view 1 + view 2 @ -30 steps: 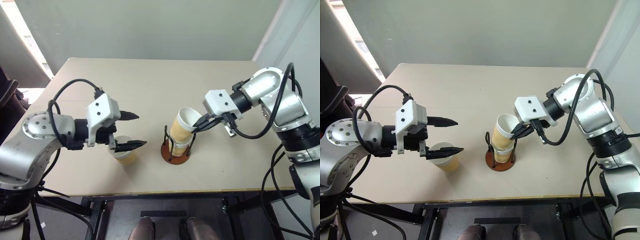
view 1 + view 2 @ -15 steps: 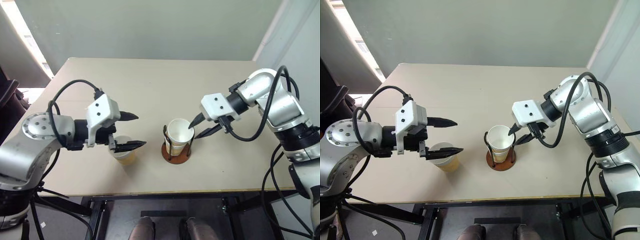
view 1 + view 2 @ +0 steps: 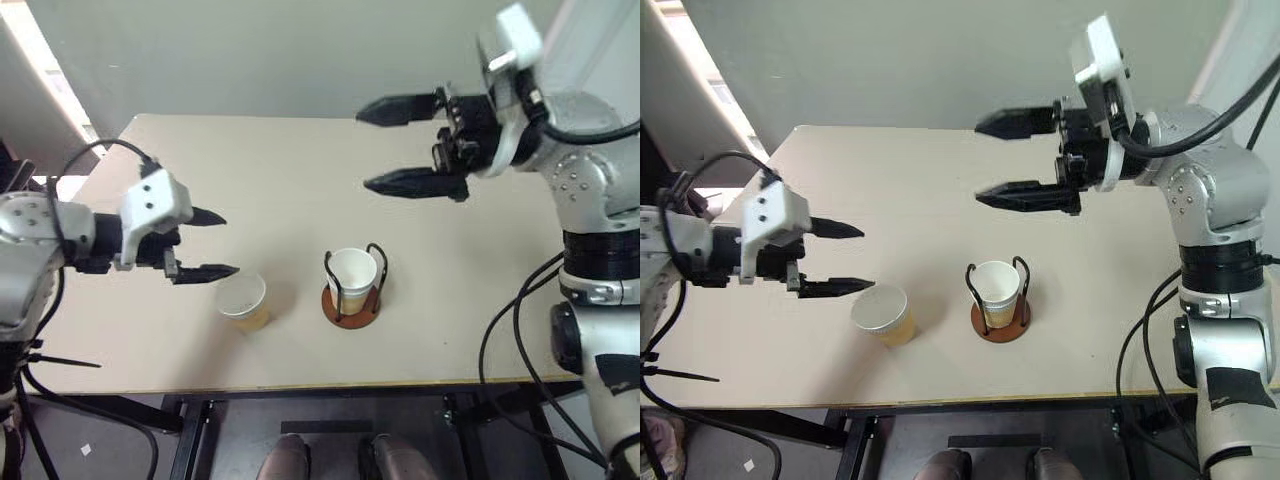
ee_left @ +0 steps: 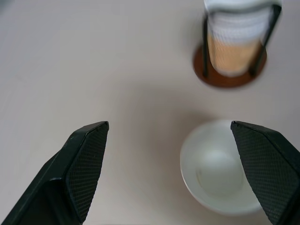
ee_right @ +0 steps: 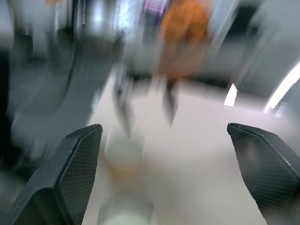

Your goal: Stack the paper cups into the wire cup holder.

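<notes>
The cups already in the wire cup holder (image 3: 351,300) sit nested upright near the front middle of the worktop (image 3: 300,170), mouth up, long axis vertical between the black wire loops; by the doubled rim in the left wrist view, that looks like two cups stacked. One paper cup (image 3: 241,299) is left loose, standing upright at about nine o'clock from the holder, near it but apart, mouth up and narrow end down. The right gripper (image 3: 400,145) hangs high at about one o'clock from the holder, jaws wide and empty. The left gripper (image 3: 215,243) sits just at the loose cup's ten o'clock, jaws wide with nothing between them. The step in hand is judged to be fetching the last cup: the left jaws must straddle its wall, close gently so the paper does not crush, lift, then lower it axis-vertical into the stack.
</notes>
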Available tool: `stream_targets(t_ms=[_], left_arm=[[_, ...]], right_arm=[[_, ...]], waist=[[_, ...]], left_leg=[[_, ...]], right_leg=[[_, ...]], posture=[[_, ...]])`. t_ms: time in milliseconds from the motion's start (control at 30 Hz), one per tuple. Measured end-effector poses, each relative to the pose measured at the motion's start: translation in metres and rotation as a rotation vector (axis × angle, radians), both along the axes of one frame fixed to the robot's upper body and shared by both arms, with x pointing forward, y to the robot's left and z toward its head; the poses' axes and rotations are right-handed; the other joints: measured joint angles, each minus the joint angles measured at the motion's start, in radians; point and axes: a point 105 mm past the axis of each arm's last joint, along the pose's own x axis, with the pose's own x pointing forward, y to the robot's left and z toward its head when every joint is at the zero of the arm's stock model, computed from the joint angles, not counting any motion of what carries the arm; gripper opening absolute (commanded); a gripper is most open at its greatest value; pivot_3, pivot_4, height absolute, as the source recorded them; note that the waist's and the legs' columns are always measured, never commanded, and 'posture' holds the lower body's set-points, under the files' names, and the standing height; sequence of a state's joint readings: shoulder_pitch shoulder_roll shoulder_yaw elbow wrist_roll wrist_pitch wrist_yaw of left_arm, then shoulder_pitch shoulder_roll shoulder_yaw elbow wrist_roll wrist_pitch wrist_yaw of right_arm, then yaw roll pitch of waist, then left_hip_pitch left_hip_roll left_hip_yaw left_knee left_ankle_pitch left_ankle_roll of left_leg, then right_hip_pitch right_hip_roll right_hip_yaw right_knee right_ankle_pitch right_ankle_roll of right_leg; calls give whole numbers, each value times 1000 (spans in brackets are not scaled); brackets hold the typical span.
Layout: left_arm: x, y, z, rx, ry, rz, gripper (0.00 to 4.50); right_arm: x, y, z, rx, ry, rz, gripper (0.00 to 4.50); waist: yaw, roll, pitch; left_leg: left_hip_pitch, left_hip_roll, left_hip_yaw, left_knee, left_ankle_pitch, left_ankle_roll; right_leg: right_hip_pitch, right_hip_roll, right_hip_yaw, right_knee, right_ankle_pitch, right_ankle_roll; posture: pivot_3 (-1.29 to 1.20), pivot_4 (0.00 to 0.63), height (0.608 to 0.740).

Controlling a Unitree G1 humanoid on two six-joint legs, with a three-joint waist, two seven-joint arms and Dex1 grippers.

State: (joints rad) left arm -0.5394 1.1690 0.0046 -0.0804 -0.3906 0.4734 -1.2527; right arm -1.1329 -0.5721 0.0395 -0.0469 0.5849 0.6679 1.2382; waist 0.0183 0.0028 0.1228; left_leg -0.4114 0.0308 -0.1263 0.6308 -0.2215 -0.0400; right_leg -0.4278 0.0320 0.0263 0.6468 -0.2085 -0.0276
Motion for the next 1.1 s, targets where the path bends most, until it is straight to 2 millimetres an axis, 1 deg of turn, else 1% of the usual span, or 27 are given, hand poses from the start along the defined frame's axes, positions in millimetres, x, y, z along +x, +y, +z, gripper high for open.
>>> stream_targets(t_ms=[133, 167, 233, 267, 367, 467, 600, 667, 733, 800, 867, 1100], left_arm=[[11, -1, -21, 91, 48, -21, 4500], [14, -1, -27, 128, 54, -23, 4500], [19, -1, -36, 157, 65, -18, 4500], [21, -1, -38, 160, 68, -18, 4500], [22, -6, -43, 170, 78, -42, 4500], [22, -11, -45, 165, 85, -65, 3915], [20, -15, -47, 157, 106, -86, 2641], [18, -17, -46, 154, 115, -100, 1869], [16, -19, -46, 153, 117, -107, 1364], [15, -18, -46, 148, 128, -106, 536], [15, -19, -47, 145, 135, -107, 27], [13, -19, -42, 116, 131, -109, 27]], right_arm=[[5, 20, -23, -3, 18, -81, 4466], [7, 23, -32, -35, 9, -106, 4466], [9, 24, -43, -69, 9, -129, 4466], [10, 23, -46, -77, 12, -138, 4466], [8, 21, -44, -88, -6, -139, 4466], [4, 20, -43, -99, -18, -124, 4500], [4, 17, -45, -112, -15, -125, 4500], [4, 15, -46, -119, -12, -126, 4500], [4, 14, -47, -126, -9, -130, 4500], [4, 13, -48, -129, -7, -129, 4500], [4, 13, -48, -129, -10, -127, 4500], [3, 12, -49, -139, -9, -114, 4500]], waist=[[0, 0, 0], [0, 0, 0], [0, 0, 0], [0, 0, 0], [0, 0, 0], [0, 0, 0], [0, 0, 0], [0, 0, 0], [0, 0, 0], [-1, 0, 0], [-1, 0, 0], [0, 0, 0]], left_leg=[[-8, 0, 0, 2, 0, 0], [-9, 0, -1, 3, 0, 0], [-10, 0, 0, 3, 0, 0], [-11, 0, 0, 3, 0, 0], [-13, 0, 0, 4, 0, 0], [-12, 0, 0, 4, 0, 0], [-12, 0, 0, 5, 0, 0], [-13, 0, 0, 6, 0, 0], [-13, 0, 0, 7, 0, 0], [-13, 0, 0, 7, 0, 1], [-13, 0, 0, 8, 0, 1], [-13, 0, 0, 8, 0, 1]], right_leg=[[-7, 0, 0, 1, 2, 3], [-8, 0, 0, 1, 2, 4], [-9, 0, 0, 0, 3, 4], [-9, 0, 0, 0, 3, 5], [-10, 0, 0, 0, 3, 5], [-10, 0, 0, 0, 3, 5], [-10, 0, 0, 0, 4, 6], [-10, 0, 0, 0, 4, 7], [-10, 0, 0, 1, 4, 7], [-10, 0, 0, 1, 5, 8], [-10, 0, 0, 1, 5, 8], [-10, 0, 0, 1, 5, 8]], posture=[[0, 150, 740], [0, 150, 740], [0, 150, 740], [0, 150, 740], [0, 150, 740], [0, 150, 740], [0, 150, 740], [0, 150, 740], [0, 150, 740], [0, 150, 740], [0, 150, 740], [0, 150, 740]])
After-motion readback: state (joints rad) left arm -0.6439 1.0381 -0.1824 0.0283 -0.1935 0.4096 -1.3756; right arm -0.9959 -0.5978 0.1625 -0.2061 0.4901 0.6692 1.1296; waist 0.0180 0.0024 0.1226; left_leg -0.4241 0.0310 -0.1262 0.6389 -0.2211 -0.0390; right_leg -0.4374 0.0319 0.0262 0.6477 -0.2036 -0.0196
